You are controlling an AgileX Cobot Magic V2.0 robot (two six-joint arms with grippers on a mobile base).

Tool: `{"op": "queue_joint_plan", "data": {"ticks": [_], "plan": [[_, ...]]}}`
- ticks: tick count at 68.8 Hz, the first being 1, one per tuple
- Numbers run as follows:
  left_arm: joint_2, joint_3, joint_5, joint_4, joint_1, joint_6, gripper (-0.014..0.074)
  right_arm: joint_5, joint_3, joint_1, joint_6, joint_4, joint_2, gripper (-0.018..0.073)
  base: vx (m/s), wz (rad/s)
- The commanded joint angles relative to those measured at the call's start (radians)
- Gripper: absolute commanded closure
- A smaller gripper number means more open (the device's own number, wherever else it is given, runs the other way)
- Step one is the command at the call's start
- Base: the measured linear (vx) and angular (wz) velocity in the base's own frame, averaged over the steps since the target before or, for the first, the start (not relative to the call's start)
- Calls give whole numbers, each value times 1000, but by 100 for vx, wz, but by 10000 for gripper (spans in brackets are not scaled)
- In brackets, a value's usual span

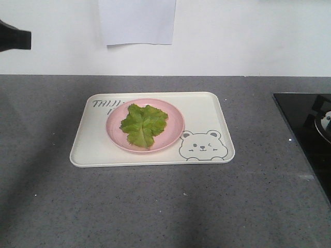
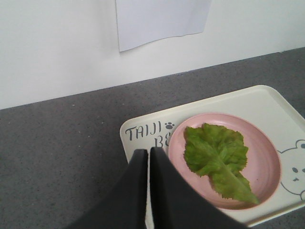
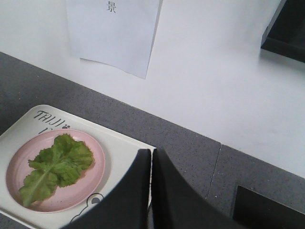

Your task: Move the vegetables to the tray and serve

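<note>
Surroundings: grey speckled bench point(image 1: 155, 206), white wall behind w/ 1 paper sheet point(image 1: 137, 20) taped up, 1 black glossy cooktop point(image 1: 305, 134) at the right edge of the front view. Nothing lay betw. the pincers and the tray. Count: 1 tray point(image 1: 207, 111), 1 pink plate point(image 1: 173, 121), 1 bunch of vegetables point(image 1: 142, 124). Tray sat flat on bench, roughly centre; pink plate sat on the tray, left of centre, partly covering the lettering; bear drawing at the tray's front-right corner. Vegetables lay on the plate, inside its rim, not touching the tray itself. Left pincer point(image 2: 148, 157) hung above the bench by the tray's lettered corner, fingers pressed together, nothing betw. them. Right pincer point(image 3: 151, 157) hung beyond the tray's right side, fingers likewise together, empty. Front view showed only a dark bit of an arm at upper left, well apart from the tray.
</note>
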Motion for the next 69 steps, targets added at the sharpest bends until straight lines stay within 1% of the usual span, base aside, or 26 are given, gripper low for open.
{"op": "queue_joint_plan", "data": {"ticks": [1, 12, 16, 22, 27, 30, 36, 43, 53, 69], "plan": [[-76, 56, -118, 0, -3, -8, 605, -59, -24, -1, -19, 0, -39, 568, 0, 0], [-153, 190, -192, 0, -3, -9, 605, -53, -24, -1, -25, 0, -61, 568, 0, 0], [-178, 231, -212, 0, -3, -10, 605, -53, -24, -1, -45, 0, -67, 568, 0, 0], [-201, 262, -226, 0, -3, -11, 605, -54, -23, -1, -76, -3, -67, 568, 0, 0], [-214, 271, -227, 0, -3, -11, 605, -72, 7, -1, -82, -3, -81, 568, 0, 0], [-222, 271, -227, 0, -3, -11, 605, -112, 60, -1, -83, -2, -104, 568, 0, 0], [-223, 271, -229, 0, -3, -11, 605, -235, 223, -1, -73, 1, -170, 568, 0, 0], [-223, 271, -223, 0, -3, -11, 605, -333, 408, -1, -73, -1, -253, 568, 0, 0], [-223, 271, -226, 0, -3, -11, 605, -400, 592, -1, -73, -11, -374, 568, 0, 0], [-223, 272, -218, 0, -3, -11, 605, -425, 814, -1, -59, -12, -538, 568, 0, 0]]}}
